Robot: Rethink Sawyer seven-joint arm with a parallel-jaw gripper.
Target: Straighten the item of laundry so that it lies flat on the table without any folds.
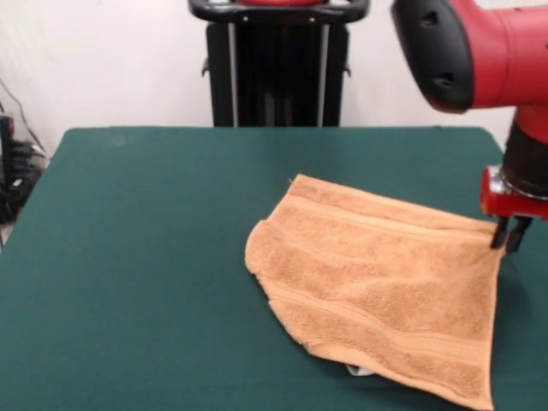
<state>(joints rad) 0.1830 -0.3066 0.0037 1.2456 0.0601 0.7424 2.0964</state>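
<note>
The orange-tan towel (385, 282) lies on the right half of the dark green table (145, 257). Its left end is bunched and folded under, so its outline is ragged there. Stripe bands run along its far and near edges. A small white tag (360, 370) peeks out under the near edge. My gripper (507, 240) hangs from the red arm at the right edge of the picture. Its fingers are close together on the towel's far right corner, which is drawn up to the fingertips.
The black pedestal (278, 68) stands behind the table's far edge. Dark cables (15, 171) hang off the table's left side. The towel's right edge lies close to the table's right edge.
</note>
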